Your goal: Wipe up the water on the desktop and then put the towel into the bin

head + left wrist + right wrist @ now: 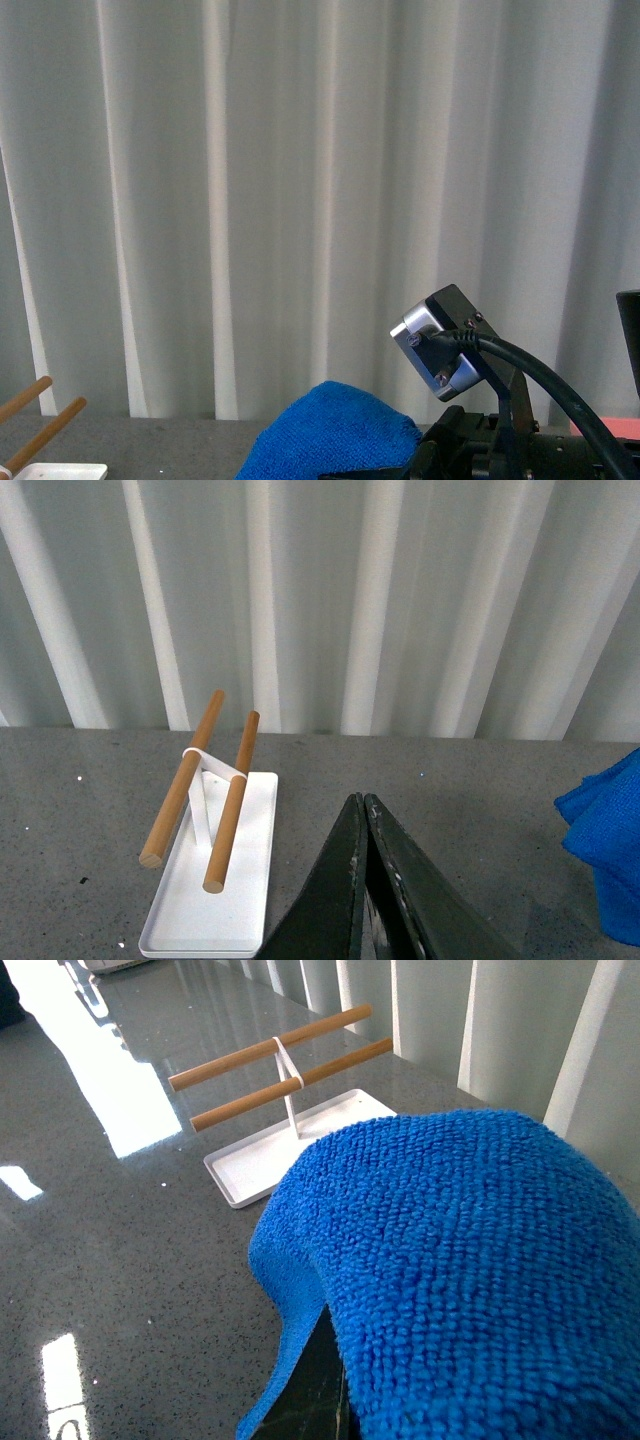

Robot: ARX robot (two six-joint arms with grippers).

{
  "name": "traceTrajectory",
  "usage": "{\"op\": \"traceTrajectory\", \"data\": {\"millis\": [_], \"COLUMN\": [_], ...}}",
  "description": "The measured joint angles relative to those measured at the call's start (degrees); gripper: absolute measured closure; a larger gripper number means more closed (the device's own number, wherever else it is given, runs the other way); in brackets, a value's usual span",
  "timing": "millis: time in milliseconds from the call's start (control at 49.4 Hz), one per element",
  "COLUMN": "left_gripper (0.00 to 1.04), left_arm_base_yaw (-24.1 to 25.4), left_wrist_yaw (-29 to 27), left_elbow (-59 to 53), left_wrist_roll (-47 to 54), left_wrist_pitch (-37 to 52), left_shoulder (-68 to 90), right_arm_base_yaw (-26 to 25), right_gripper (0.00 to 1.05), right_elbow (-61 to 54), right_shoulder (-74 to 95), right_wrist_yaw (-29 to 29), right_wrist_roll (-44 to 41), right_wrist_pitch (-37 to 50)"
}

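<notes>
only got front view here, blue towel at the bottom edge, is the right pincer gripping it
observer: in the right wrist view the towel drapes over the right pincer and hides its jaws, so grip unclear
operator: left pincer
observer: left pincer is shut, nothing in it
operator: those wooden sticks
observer: two rods on a white stand in a white tray, apart from the towel
</notes>
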Motion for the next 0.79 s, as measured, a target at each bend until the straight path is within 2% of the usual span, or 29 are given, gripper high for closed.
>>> {"op": "traceTrajectory", "data": {"millis": [101, 223, 425, 527, 608, 648, 790], "left_gripper": [1.01, 1.01, 1.01, 1.01, 0.85, 0.76, 0.49], "left_arm_base_yaw": [0.0, 0.0, 0.0, 0.0, 0.0, 0.0, 0.0], "left_wrist_yaw": [0.0, 0.0, 0.0, 0.0, 0.0, 0.0, 0.0], "left_elbow": [0.0, 0.0, 0.0, 0.0, 0.0, 0.0, 0.0], "left_wrist_roll": [0.0, 0.0, 0.0, 0.0, 0.0, 0.0, 0.0], "left_wrist_pitch": [-1.5, -10.5, -11.0, -11.0, -11.0, -11.0, -11.0], "left_shoulder": [-1.5, -9.0, -10.6, -10.6, -10.6, -10.6, -10.6], "right_arm_base_yaw": [-0.1, -0.3, -1.2, -2.4, -3.8, -4.3, -3.4], "right_gripper": [0.99, 0.99, 0.99, 0.99, 0.99, 0.99, 0.99], "right_elbow": [0.0, 0.0, -0.5, -1.6, -1.9, -1.8, -0.6], "right_shoulder": [0.0, 0.0, -0.2, -0.1, 2.2, 5.1, 13.3], "right_wrist_yaw": [0.0, -0.2, -0.9, -1.6, -1.3, 2.7, 15.3], "right_wrist_roll": [0.0, 0.0, 0.2, 2.9, 9.1, 13.5, 12.8], "right_wrist_pitch": [0.1, 0.3, 1.3, 4.5, 12.1, 14.7, 7.0]}}
